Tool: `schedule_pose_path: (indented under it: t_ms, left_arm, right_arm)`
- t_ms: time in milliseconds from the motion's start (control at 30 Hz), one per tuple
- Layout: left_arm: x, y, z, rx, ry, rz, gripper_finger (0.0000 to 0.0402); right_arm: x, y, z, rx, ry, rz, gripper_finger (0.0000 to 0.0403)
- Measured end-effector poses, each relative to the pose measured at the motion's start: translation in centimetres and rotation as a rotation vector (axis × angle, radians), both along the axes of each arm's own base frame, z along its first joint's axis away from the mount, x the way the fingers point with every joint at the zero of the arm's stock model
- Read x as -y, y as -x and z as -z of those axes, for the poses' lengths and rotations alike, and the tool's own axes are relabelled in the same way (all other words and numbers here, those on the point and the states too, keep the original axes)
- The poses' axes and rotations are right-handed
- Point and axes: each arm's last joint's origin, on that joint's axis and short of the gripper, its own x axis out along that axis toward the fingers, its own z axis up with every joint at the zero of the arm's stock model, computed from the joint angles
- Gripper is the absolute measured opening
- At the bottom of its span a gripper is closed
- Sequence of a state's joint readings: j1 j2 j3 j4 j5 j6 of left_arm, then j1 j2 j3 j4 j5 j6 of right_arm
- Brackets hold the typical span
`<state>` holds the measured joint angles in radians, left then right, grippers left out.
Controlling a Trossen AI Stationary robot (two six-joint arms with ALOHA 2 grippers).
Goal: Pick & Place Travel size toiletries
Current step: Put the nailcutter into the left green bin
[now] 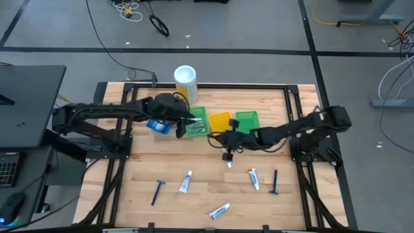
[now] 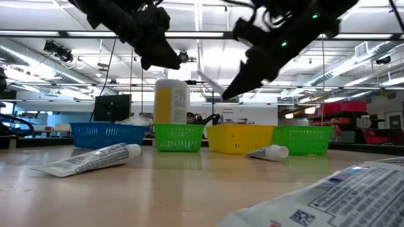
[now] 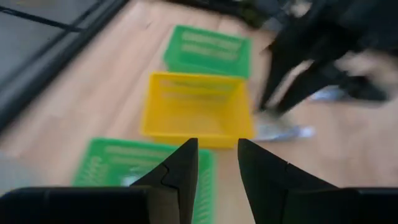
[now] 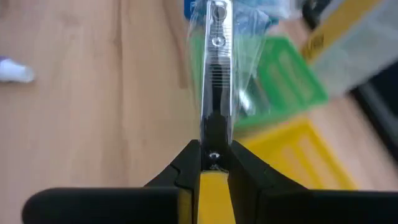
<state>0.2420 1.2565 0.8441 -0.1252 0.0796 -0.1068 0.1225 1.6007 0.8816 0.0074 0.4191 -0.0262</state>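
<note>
Your right tool (image 4: 213,155) is holding a wrapped nail clipper, its two fingers pressed together on the handle end, so the long clear packet is sticking out far in front. In the high view this tool (image 1: 228,144) is hanging just beside the yellow bin (image 1: 218,120), over the bare tabletop (image 1: 194,207).

Your left tool (image 3: 217,165) is standing with its fingers apart and nothing between them. It is hovering over the green bin (image 1: 196,121) next to the blue bin (image 1: 157,125); a second green bin (image 1: 246,120) is standing on the far side of the yellow one.

The other toiletries are lying on the near part of the tabletop: a toothpaste tube (image 1: 186,182), another tube (image 1: 253,178), a third one (image 1: 219,211), and two dark razors (image 1: 157,191) (image 1: 275,182).

What could go wrong, in my judgement: the grip is only on the end of the nail clipper, so the packet may be swinging or slipping when you are moving, and it may fall beside the bin or catch on its rim. The two arms are also working near each other over the bins, so they may touch if both are advancing together.

On the white-and-yellow canister (image 1: 185,81) and on the tubes there is printing, but I cannot read any brand or word.
</note>
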Motion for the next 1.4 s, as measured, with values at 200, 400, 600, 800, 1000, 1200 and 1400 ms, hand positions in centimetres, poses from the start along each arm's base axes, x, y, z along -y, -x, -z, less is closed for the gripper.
schedule_pose_path:
  t_ms: [200, 400, 600, 800, 1000, 1200, 1400]
  left_arm:
    - [0.1, 0.5, 2.6, 0.118, 0.193, -0.017, 0.0121]
    - [0.0, 0.6, 4.1, 0.156, 0.25, -0.09, 0.0121]
    - [-0.3, 0.2, 4.9, 0.155, 0.281, -0.169, 0.0121]
    - [-0.4, -0.7, 5.8, 0.161, 0.292, -0.151, 0.0121]
    - [-0.7, -1.2, 6.8, 0.129, 0.255, -0.178, 0.0121]
    - [-0.8, -1.7, 6.0, 0.229, 0.237, -0.143, 0.0112]
    - [-0.8, -1.8, 5.8, 0.25, 0.239, -0.129, 0.0058]
  right_arm:
    - [1.9, -3.0, 0.9, -0.075, 0.156, 0.037, 0.0056]
    - [3.2, -4.1, 1.4, -0.106, 0.21, 0.052, 0.0056]
    - [3.8, -4.4, 1.0, -0.059, 0.217, 0.06, 0.0056]
    - [4.1, -4.4, 0.9, -0.052, 0.207, 0.058, 0.0056]
    - [4.1, -4.5, 0.9, -0.046, 0.204, 0.056, 0.0056]
    - [4.2, -4.5, 0.8, -0.039, 0.209, 0.053, 0.0056]
    - [4.1, -4.6, 0.7, -0.031, 0.209, 0.052, 0.0056]
